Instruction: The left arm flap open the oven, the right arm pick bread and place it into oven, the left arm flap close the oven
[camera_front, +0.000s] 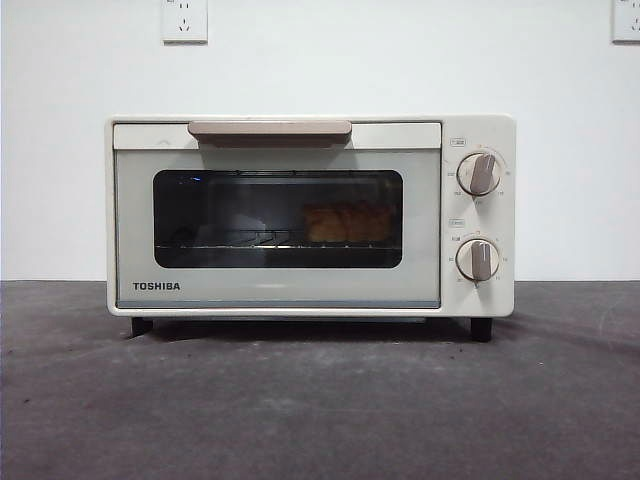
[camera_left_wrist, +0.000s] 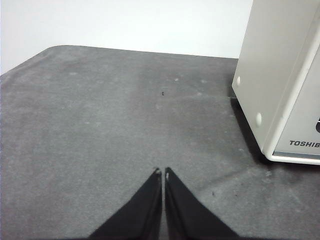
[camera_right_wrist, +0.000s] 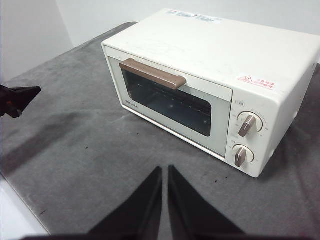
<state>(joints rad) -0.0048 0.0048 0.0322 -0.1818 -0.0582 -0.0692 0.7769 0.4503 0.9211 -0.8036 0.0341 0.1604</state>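
The oven (camera_front: 310, 215) sits on the grey desk (camera_front: 320, 400) with its door flapped up flush, and through the dark window I can see the bread (camera_front: 348, 222) resting on the wire rack inside, toward the knob side. From that I judge all three steps done: door opened, loaf in, door closed, so the next move calls for nothing beyond holding both arms clear. My left pincer (camera_left_wrist: 161, 172) hangs over bare desk with its jaws pressed together and nothing between them; the oven's side wall and front corner lie ahead of it and off to its right, well apart. My right pincer (camera_right_wrist: 165, 170) is likewise closed tight and empty, raised above the desk and looking down at the oven from the door side, with the beige handle (camera_right_wrist: 152, 73) ahead of its tips and the two knobs (camera_right_wrist: 247, 125) further to its right. Neither pincer touches the oven, and neither arm shows in the front view.
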